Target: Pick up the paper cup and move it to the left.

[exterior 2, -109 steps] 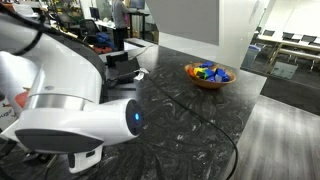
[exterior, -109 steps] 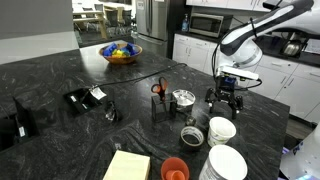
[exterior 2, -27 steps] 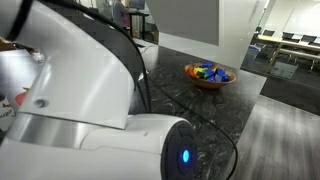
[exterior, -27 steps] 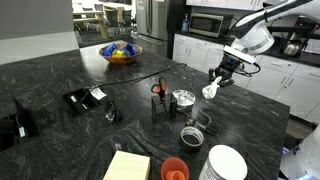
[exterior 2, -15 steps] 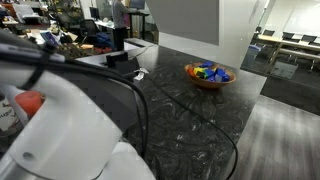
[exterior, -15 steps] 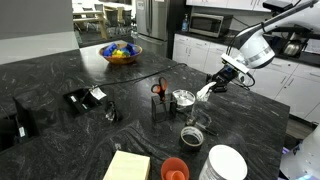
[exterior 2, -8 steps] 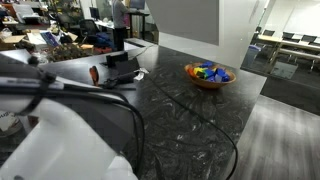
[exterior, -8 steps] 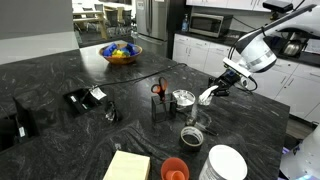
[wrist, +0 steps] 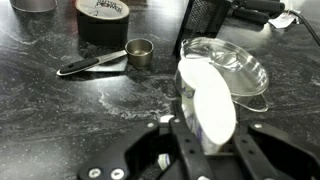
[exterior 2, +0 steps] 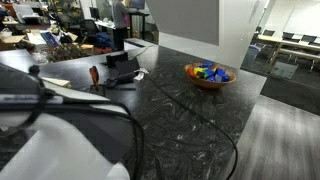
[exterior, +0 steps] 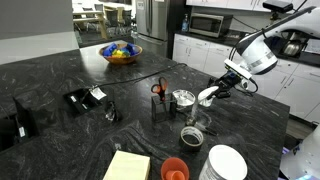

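Letting go of the cup looks to be the step in hand: in an exterior view the gripper is clamped on the small white tapered paper cup. The cup is tilted, down at the black veined stone counter and just beside a clear glass lid. Next, I judge, the cup must be let go about where it is without knocking the glass. In an exterior view from elsewhere, blurred white robot casing hides claw and cup; a shallow brown bowl of coloured pieces sits on the polished counter. In the wrist view the claw pinches the cup's thin matte wall, lying sideways by the glossy lid, with a round dark roll of duct tape and a small steel measuring scoop beyond.
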Available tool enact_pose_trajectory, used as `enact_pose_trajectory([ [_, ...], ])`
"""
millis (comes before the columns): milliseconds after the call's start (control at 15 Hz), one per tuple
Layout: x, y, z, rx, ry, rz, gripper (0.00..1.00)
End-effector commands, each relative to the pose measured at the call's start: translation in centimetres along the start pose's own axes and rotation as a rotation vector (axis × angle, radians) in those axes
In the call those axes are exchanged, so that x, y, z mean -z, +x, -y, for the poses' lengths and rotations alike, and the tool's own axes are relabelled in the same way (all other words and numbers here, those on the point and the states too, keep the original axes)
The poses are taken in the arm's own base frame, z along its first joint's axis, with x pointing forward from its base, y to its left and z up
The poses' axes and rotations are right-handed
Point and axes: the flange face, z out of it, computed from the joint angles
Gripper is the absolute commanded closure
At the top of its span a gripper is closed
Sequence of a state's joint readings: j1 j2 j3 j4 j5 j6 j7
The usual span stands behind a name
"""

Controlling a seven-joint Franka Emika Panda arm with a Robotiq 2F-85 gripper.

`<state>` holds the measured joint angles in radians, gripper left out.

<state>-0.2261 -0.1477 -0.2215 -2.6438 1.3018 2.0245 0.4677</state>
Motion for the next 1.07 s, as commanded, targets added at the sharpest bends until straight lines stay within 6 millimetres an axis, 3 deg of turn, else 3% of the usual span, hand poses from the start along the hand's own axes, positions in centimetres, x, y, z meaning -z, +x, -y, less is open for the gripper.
enact_pose_trajectory([
  [0, 0.1, 0.2, -0.4, -0.015, 0.009, -0.009, 0.44],
  [400, 0.8, 0.7, -1.4, -0.031, 0.018, -0.054, 0.02],
  [1000, 1.9, 0.9, -3.1, 0.014, -0.003, -0.19, 0.0],
])
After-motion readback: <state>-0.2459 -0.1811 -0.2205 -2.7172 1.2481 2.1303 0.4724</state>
